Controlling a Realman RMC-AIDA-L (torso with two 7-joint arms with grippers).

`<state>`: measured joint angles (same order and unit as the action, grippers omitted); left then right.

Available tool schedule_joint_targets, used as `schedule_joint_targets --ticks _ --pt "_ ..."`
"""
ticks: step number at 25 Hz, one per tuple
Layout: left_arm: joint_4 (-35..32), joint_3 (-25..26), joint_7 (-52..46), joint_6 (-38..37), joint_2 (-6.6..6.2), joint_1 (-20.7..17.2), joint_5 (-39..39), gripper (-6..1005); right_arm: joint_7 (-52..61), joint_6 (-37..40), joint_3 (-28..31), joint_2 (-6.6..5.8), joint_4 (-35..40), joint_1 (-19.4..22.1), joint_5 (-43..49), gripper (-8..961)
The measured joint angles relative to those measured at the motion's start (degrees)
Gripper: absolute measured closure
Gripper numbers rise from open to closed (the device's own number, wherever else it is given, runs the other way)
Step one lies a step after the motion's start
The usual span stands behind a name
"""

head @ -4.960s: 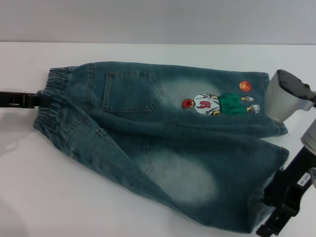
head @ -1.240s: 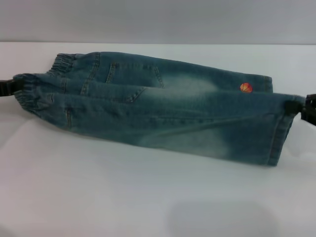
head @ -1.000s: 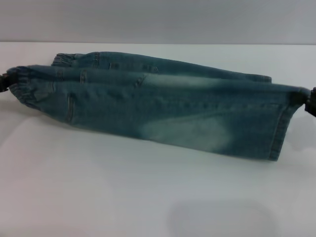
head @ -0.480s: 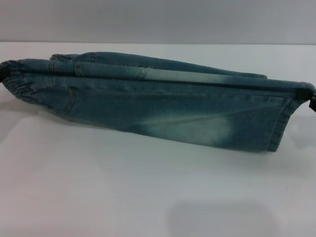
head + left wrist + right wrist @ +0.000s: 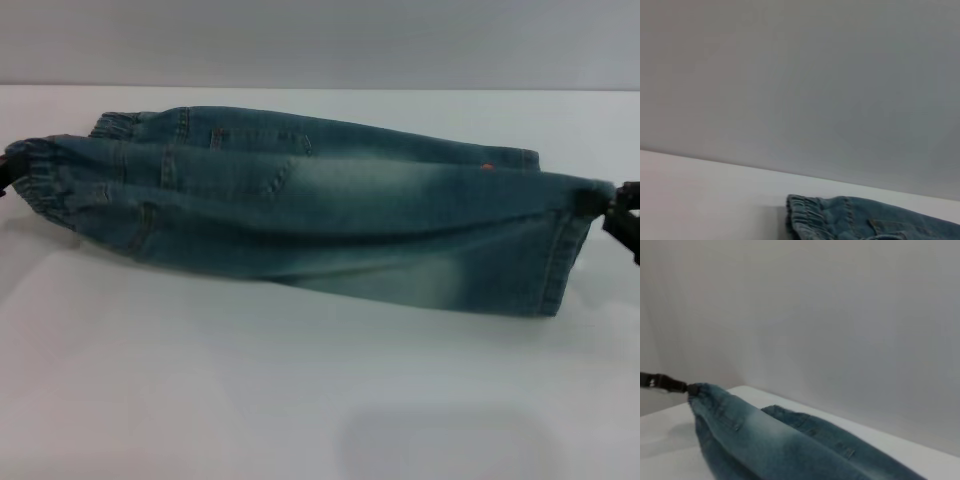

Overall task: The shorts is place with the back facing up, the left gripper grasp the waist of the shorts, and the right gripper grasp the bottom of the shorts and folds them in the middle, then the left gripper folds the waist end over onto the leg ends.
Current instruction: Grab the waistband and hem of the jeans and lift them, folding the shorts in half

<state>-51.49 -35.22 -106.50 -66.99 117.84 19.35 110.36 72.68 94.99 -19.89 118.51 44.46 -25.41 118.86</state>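
Both tools, edge-cropped, hold the shorts (image 5: pixel 320 225) taut.

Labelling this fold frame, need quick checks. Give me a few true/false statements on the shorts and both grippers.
1. The left gripper holds the shorts at the elastic waist end. True.
2. The shorts lie spread flat with both legs side by side. False: they are doubled lengthwise, one half lifted over the other.
3. The right gripper grips a corner of the leg hem. True.
4. The cartoon basketball player print is in plain view. False: only a speck of orange shows past the fold.
5. The shorts rest on a white table. True.
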Motion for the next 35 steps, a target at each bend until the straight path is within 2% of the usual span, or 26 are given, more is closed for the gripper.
schedule_joint_targets --ticks 8,22,35 --pt "-0.7 -0.1 0.0 -7.4 -0.31 0.5 0.0 956 0.0 2.2 -5.7 -0.07 -1.0 -0.1 0.2 952" --pt "-1.5 0.3 0.6 -11.6 -0.43 -1.2 -0.1 955 -1.4 8.4 -6.3 0.31 -1.2 2.4 0.2 953" --pt "-1.5 0.5 3.1 -12.5 -0.35 -2.8 -0.1 954 -4.3 9.2 -6.3 0.49 -4.1 4.8 0.0 953"
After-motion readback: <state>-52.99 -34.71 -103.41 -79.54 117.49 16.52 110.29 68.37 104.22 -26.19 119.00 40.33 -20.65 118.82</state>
